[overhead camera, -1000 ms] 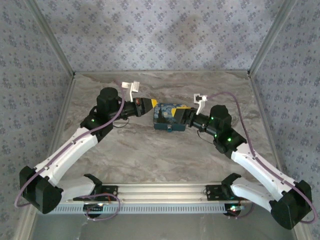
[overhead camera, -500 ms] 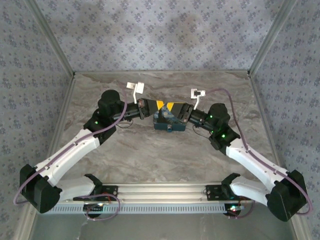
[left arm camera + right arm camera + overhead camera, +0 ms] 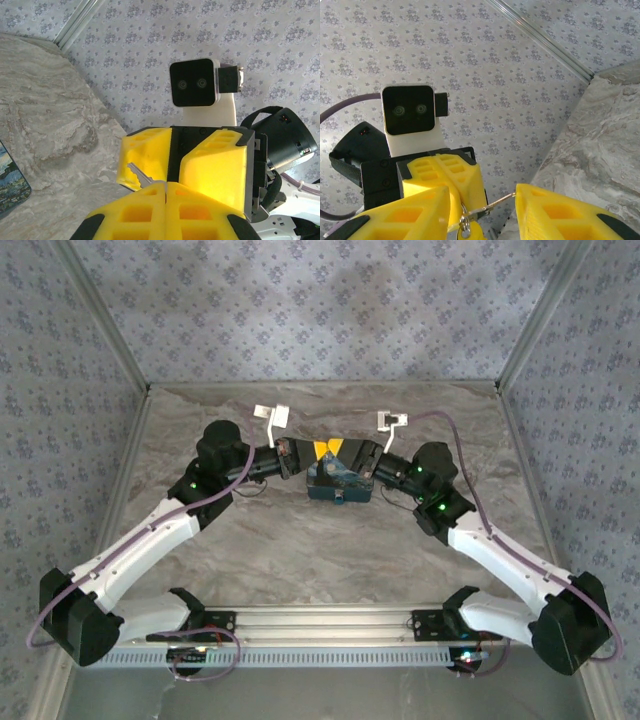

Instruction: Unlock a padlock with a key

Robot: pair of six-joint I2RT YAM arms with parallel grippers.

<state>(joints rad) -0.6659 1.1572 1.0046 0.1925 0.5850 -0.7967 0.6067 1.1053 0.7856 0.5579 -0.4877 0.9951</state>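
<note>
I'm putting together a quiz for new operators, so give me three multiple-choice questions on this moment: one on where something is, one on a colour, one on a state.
1. Where does the swirl-painted box lie?
A) mid-table, at the spot where the two arms' tips meet
B) by the arm bases
C) in the far right corner

2. What colour are the left fingers and the right fingers?
A) black
B) yellow
C) white

3. How do the left fingers stand?
A) spread wide
B) around the box
C) pressed together

Answers:
1 A, the top view shows it right where the tips meet.
2 B, both wrist views show yellow.
3 C, the left wrist view shows no gap between them, with the toothed key jutting out at their tips.
</note>
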